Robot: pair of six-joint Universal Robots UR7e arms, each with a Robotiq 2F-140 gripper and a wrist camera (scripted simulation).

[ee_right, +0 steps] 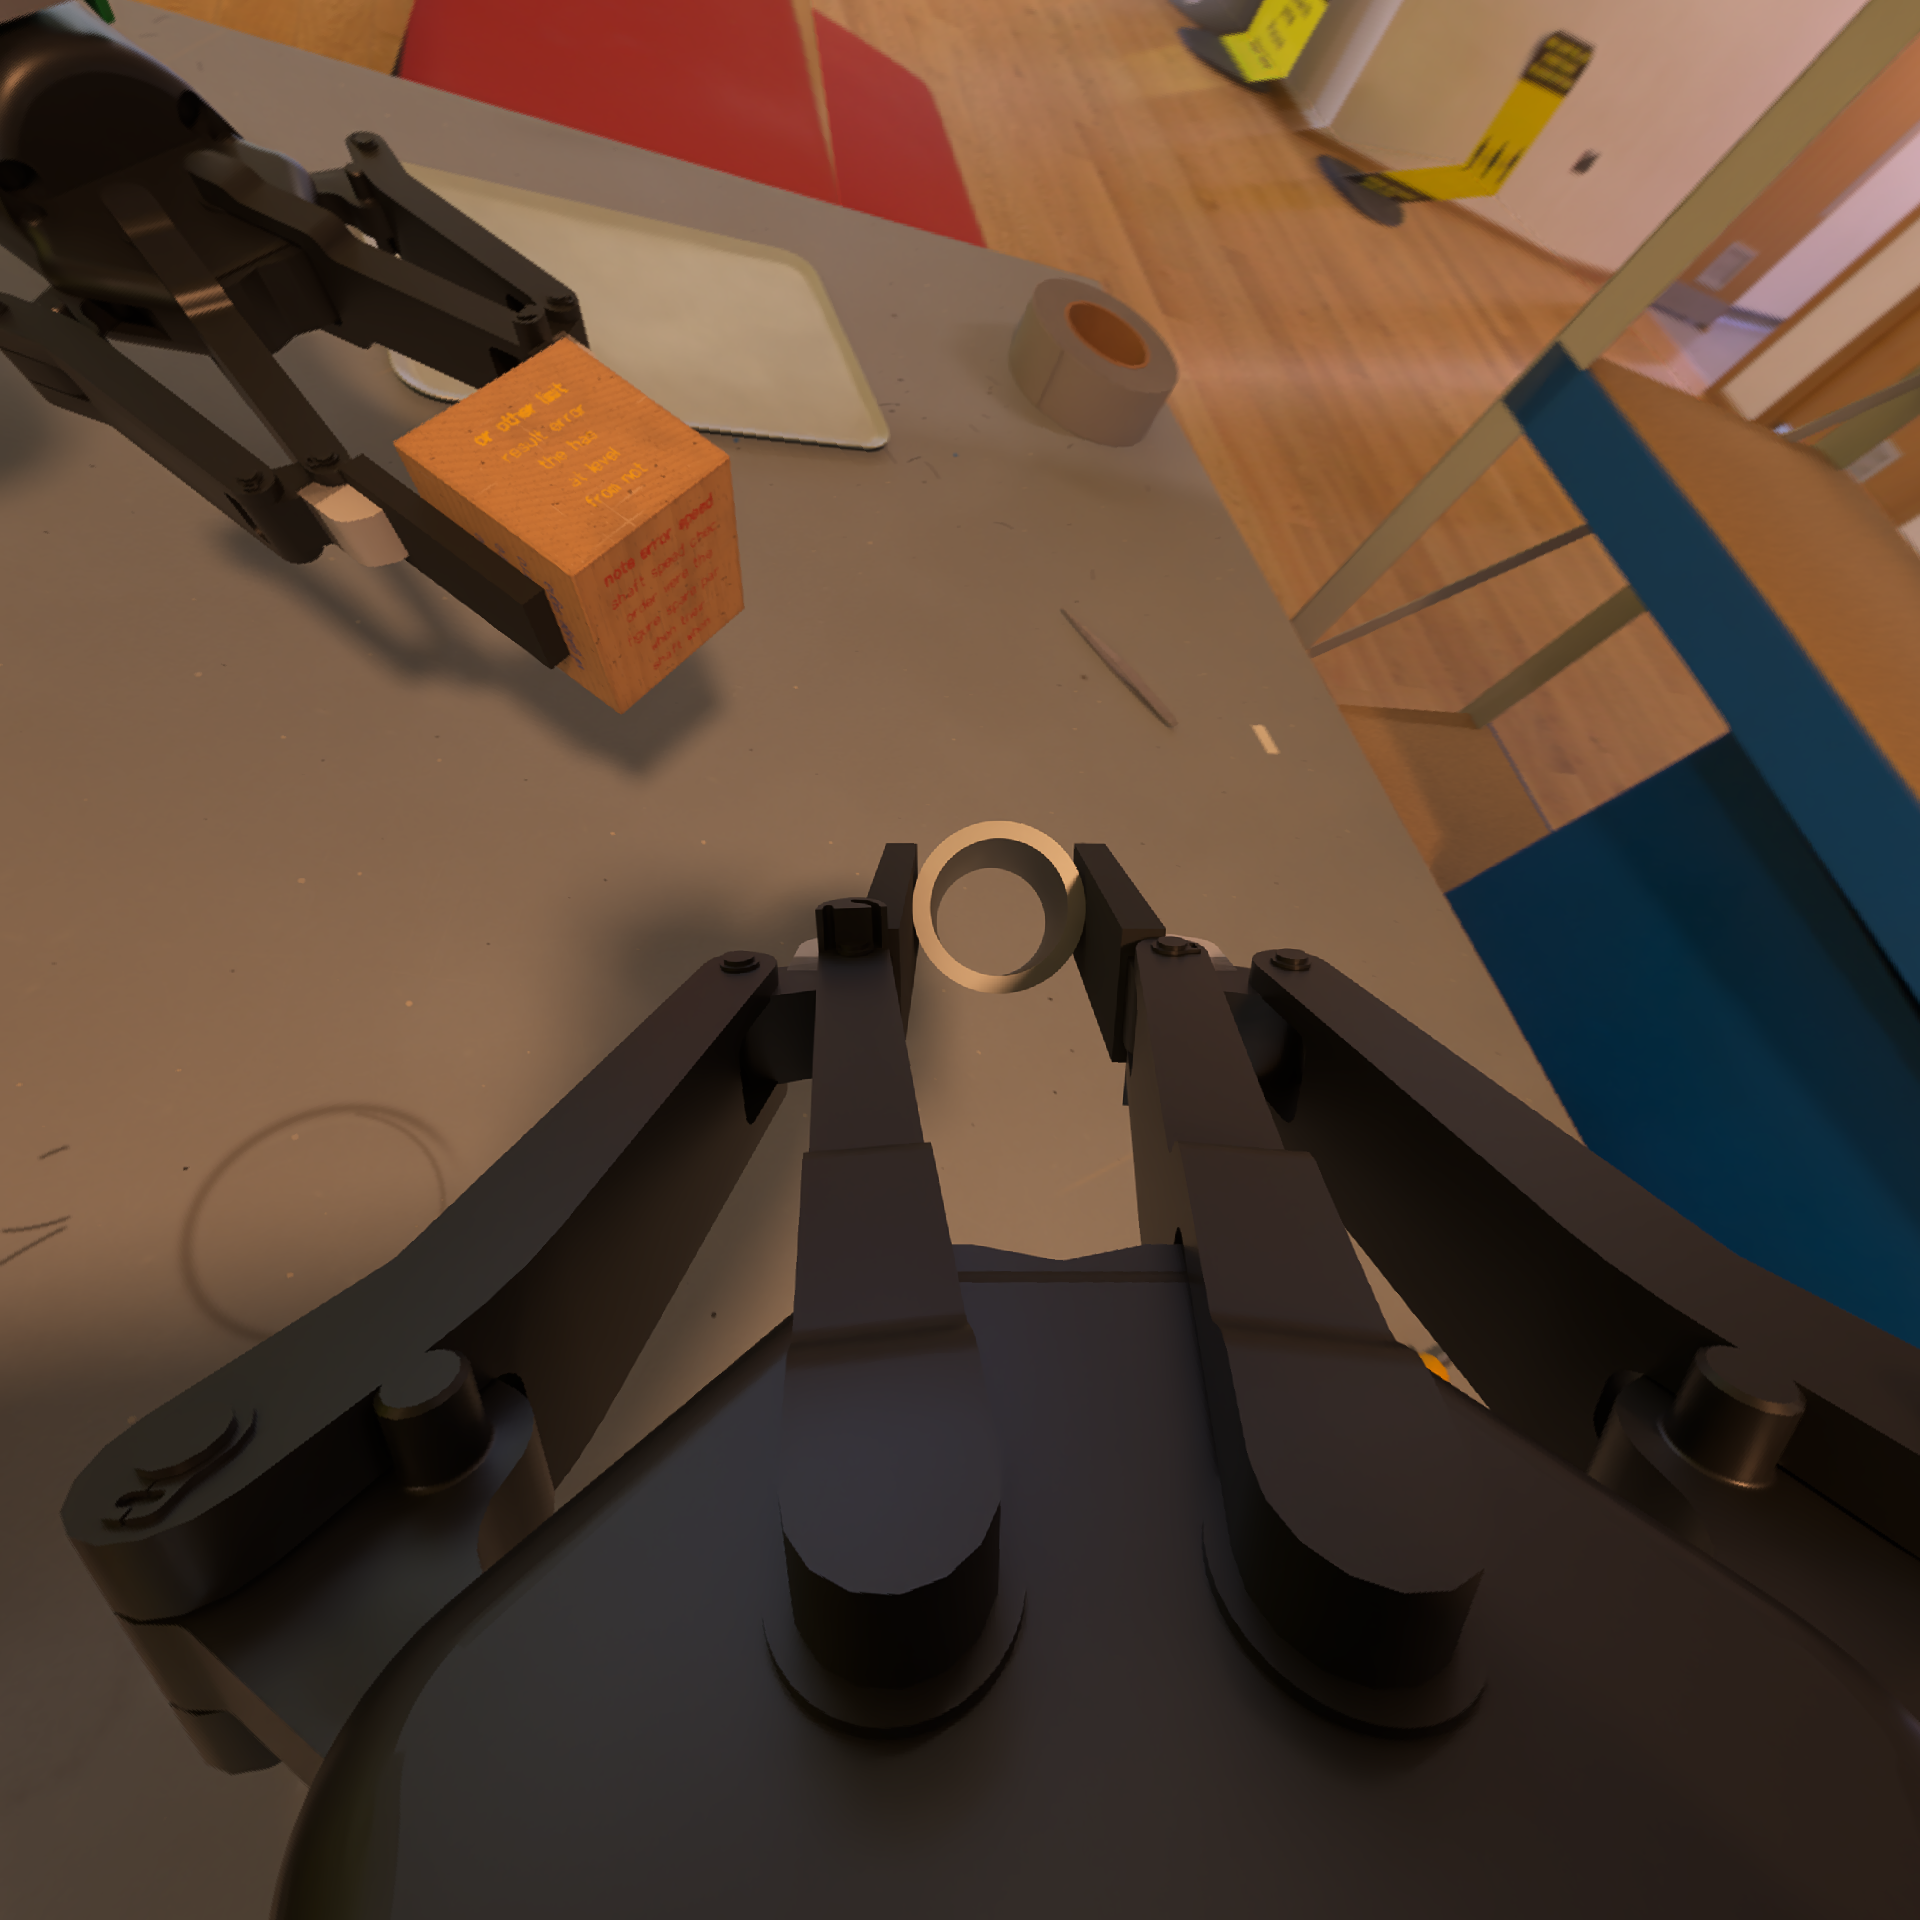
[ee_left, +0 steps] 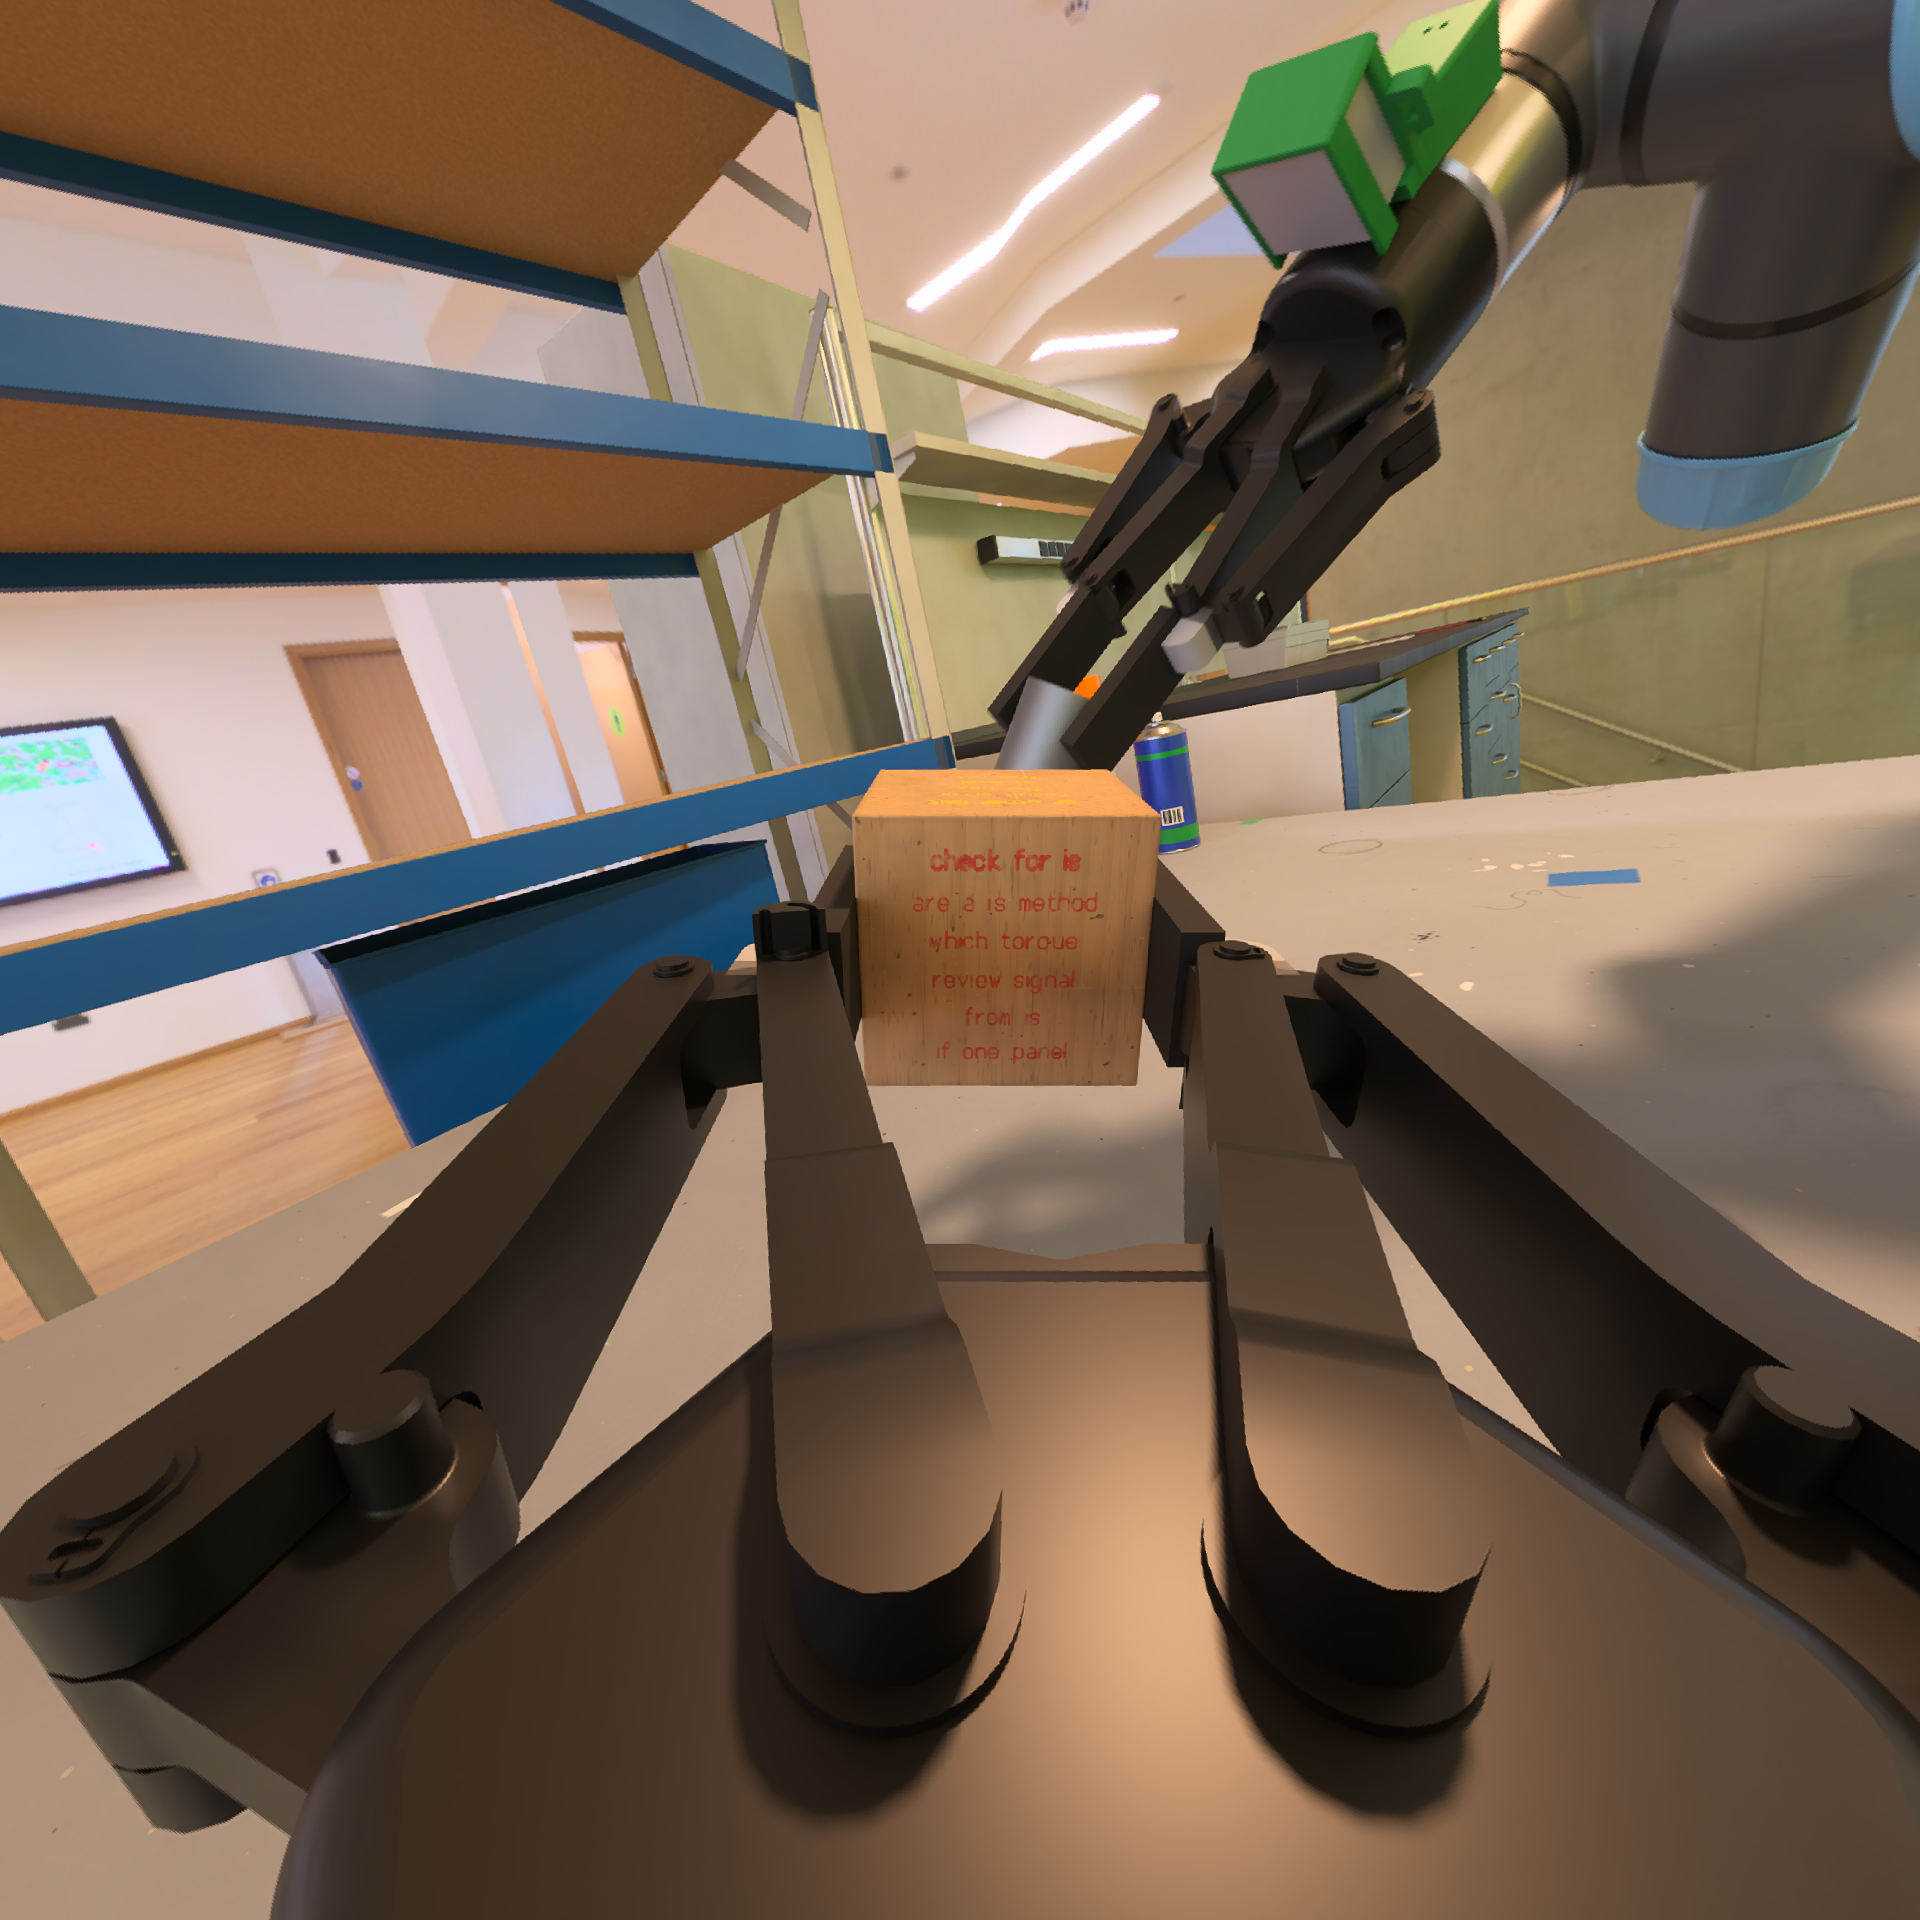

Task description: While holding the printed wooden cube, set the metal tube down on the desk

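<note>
desk (ee_right: 416, 935), metal tube (ee_right: 1000, 906) within right end effector (ee_right: 1000, 920)

The printed wooden cube (ee_left: 1006, 928) (red lettering on its faces) sits clamped between the left gripper's (ee_left: 1003, 935) fingers; the metal tube (ee_right: 998, 905), end-on, is pinched between the right gripper's (ee_right: 998, 914) fingers.

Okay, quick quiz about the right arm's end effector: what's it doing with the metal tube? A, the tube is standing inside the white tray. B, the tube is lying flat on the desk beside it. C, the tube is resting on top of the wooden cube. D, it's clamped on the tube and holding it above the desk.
D: the right end effector has its two fingers closed on either side of the metal tube, with the desk visible through its bore.
</note>
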